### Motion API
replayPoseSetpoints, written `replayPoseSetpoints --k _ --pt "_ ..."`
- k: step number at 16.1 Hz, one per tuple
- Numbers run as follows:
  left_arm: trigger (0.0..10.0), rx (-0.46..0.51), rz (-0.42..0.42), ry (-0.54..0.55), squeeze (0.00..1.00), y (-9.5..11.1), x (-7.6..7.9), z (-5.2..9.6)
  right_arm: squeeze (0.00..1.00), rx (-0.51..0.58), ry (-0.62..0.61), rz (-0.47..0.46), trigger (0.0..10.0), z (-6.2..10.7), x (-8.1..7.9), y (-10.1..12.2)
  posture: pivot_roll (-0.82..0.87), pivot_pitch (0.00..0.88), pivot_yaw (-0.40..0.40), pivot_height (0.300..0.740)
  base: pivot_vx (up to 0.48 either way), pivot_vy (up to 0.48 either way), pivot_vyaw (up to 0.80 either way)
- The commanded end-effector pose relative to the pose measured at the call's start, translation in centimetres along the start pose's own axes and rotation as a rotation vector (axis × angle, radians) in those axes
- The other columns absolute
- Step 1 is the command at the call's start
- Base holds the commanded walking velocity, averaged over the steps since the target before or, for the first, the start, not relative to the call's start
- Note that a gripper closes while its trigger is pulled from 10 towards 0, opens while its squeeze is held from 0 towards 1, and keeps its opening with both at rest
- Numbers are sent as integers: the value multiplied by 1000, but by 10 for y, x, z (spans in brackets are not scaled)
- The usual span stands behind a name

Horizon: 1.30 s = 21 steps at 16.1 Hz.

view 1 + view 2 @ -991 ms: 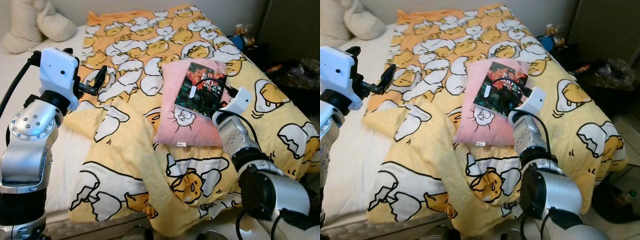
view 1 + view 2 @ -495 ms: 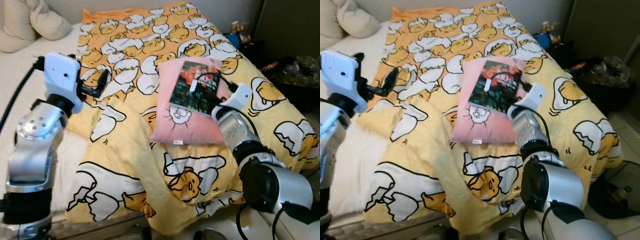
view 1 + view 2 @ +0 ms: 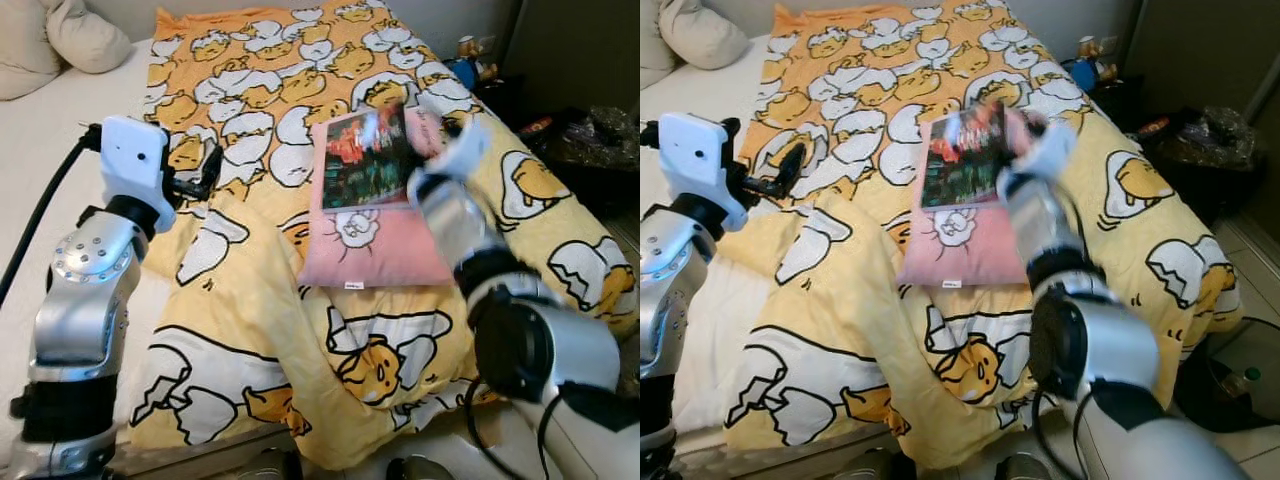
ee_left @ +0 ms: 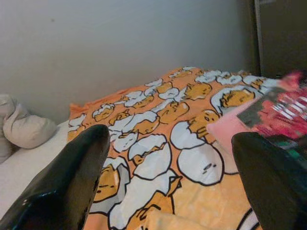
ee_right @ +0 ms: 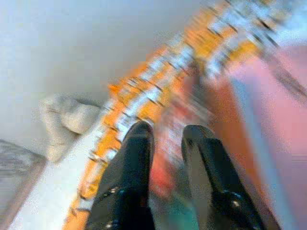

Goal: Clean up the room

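Book: a glossy red-and-dark book (image 3: 365, 160) was on the pink pillow (image 3: 375, 240), its far end seemingly tilted up off the pillow, though motion blur left that unsure. It sat about mid-bed, nearer the bed's right edge than its left.
Right gripper: the right gripper (image 3: 405, 115) was at the book's far right corner. In the right wrist view its two black fingers (image 5: 129, 177) stood narrowly apart with something red and blurred between them, so I judged it to be gripping the book; the blur left this short of certain.
Left gripper: the left gripper (image 3: 205, 170) hovered above the duvet toward the bed's left edge, well apart from the book. In the left wrist view its fingers (image 4: 72, 177) were spread wide with nothing between them.
Pillow: it lay flat on the duvet, touching it all round, with a cartoon print showing just below the book.
Duvet: the yellow-and-orange egg-print duvet (image 3: 270, 330) was rumpled, with a fold bunched near the middle of the bed's foot end and one corner spilling over the foot edge.
Bed: bare white sheet (image 3: 50, 130) showed along the left edge, with cream cushions (image 3: 60, 40) at the head-left corner.
Beyond the bed: small clutter (image 3: 470, 60) and dark bags (image 3: 600, 130) lay on the floor past the right edge.
Progress: early, by my judgement. The book was not yet put away, the duvet was unstraightened, and the floor clutter looked untouched.
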<state>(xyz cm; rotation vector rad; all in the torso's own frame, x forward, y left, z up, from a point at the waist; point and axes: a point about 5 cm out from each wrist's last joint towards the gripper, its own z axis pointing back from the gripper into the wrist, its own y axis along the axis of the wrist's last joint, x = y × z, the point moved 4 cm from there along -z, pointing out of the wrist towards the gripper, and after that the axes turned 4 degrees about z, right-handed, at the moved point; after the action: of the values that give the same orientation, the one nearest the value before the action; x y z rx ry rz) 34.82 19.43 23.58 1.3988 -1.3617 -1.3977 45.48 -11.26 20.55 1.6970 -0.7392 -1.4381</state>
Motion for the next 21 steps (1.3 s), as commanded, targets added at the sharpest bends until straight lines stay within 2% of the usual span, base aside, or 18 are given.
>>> replayPoseSetpoints --k 1,4,6,7,8,9,10,11,12,14,16,19,21 --pt "10000 14 -1 12 0 3 -1 -3 0 44 58 41 0 -4 -16 15 12 63 96 740 0 0 0" --pt "10000 25 12 18 0 2 1 -7 0 87 89 77 0 -6 -23 29 -1 41 85 740 0 0 0" --pt "10000 28 23 25 0 0 2 -9 0 91 96 111 0 -5 -22 30 -8 30 75 740 0 0 0" --pt "10000 30 25 29 0 0 2 -10 0 80 67 165 0 -4 -17 28 -11 24 71 740 0 0 0" --pt "10000 30 27 33 0 -1 3 -11 0 82 13 193 510 -3 -7 26 -11 25 71 740 0 0 0" --pt "10000 25 23 42 0 -4 3 -10 0 79 -66 227 10000 2 12 22 -10 26 68 740 0 0 0" --pt "10000 21 13 16 0 -6 8 -10 1000 88 -91 370 10000 4 17 23 -4 26 60 740 0 0 0" --pt "10000 14 11 -9 0 -8 13 -10 1000 99 -102 454 10000 6 18 25 -4 26 60 740 0 0 0" --pt "10000 -39 20 -65 0 -22 25 -8 1000 154 -148 584 10000 11 25 33 -13 20 48 740 0 0 0" --pt "10000 -79 145 -52 0 -40 29 -11 1000 225 -241 730 10000 27 43 39 -50 8 48 740 0 0 0" --pt "10000 -74 176 -46 0 -43 28 -17 1000 239 -269 748 10000 38 52 34 -68 0 48 740 0 0 0" --pt "10000 -48 146 -48 0 -37 27 -32 1000 187 -260 758 10000 53 57 8 -107 0 51 740 0 0 -727" --pt "10000 -46 117 -39 0 -38 25 -39 1000 166 -255 762 10000 64 55 -6 -116 0 49 740 0 0 -700"
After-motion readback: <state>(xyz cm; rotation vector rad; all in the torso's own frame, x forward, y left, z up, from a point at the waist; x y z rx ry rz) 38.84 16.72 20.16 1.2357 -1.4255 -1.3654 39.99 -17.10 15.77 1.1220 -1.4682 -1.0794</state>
